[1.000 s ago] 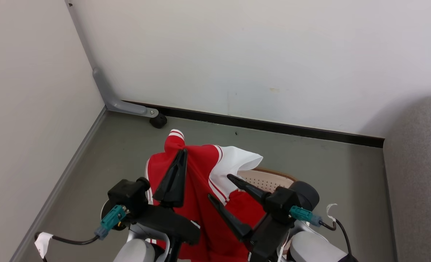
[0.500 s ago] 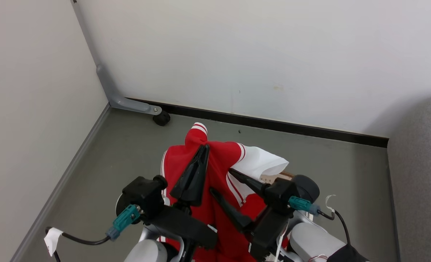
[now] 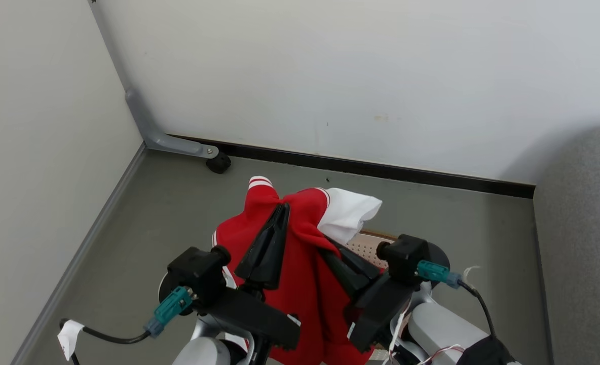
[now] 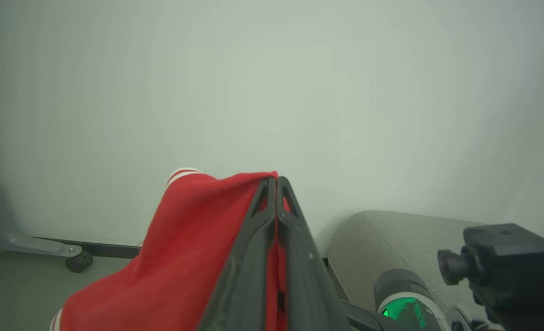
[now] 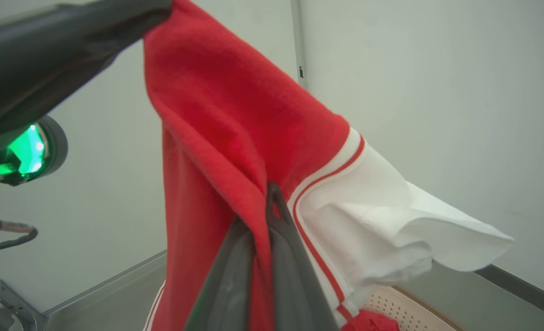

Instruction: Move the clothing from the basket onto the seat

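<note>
Since a second ago, the right gripper (image 3: pixel 329 247) has clenched onto the clothing (image 3: pixel 304 294), a red garment with white trim, just right of the left gripper (image 3: pixel 282 210), which also pinches it. It hangs lifted above the basket (image 3: pixel 367 247), with the seat (image 3: pixel 578 233) well apart on the right.
</note>
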